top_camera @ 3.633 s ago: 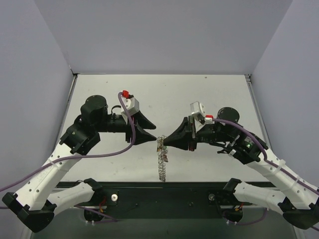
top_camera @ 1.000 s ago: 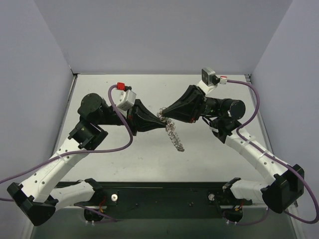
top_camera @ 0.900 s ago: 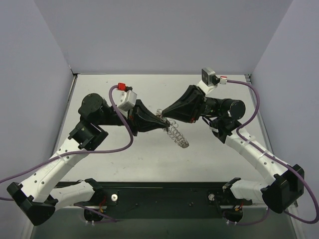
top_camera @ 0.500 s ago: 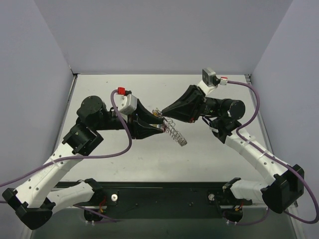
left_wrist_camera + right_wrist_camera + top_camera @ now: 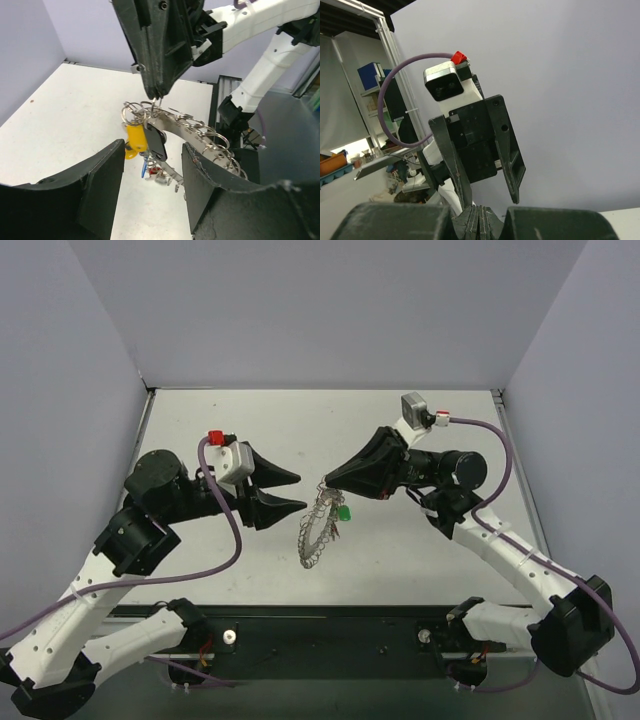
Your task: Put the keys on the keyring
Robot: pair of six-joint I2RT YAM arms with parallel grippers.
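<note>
My right gripper [image 5: 326, 483] is shut on the top of the keyring [image 5: 312, 535], a big silver toothed ring that hangs down from it over the table. The keys hang near the ring's top: a green head [image 5: 343, 512] shows from above. In the left wrist view the keyring [image 5: 200, 135] curves away from the right gripper's shut tips [image 5: 156, 95], with a yellow key [image 5: 136, 140], a black key [image 5: 157, 142], a blue key [image 5: 144, 167] and a red key [image 5: 156, 173] on it. My left gripper [image 5: 298, 491] is open and empty, just left of the ring. In the right wrist view my shut fingers [image 5: 481, 220] hide the ring.
The white table [image 5: 420, 420] has grey walls on three sides. The black base rail [image 5: 330, 625] runs along the near edge. The left gripper [image 5: 480, 145] faces the right wrist camera, jaws apart.
My left gripper has opened, let go of the ring and drawn back to the left. The ring now hangs from the right gripper alone, swung down and leftward.
</note>
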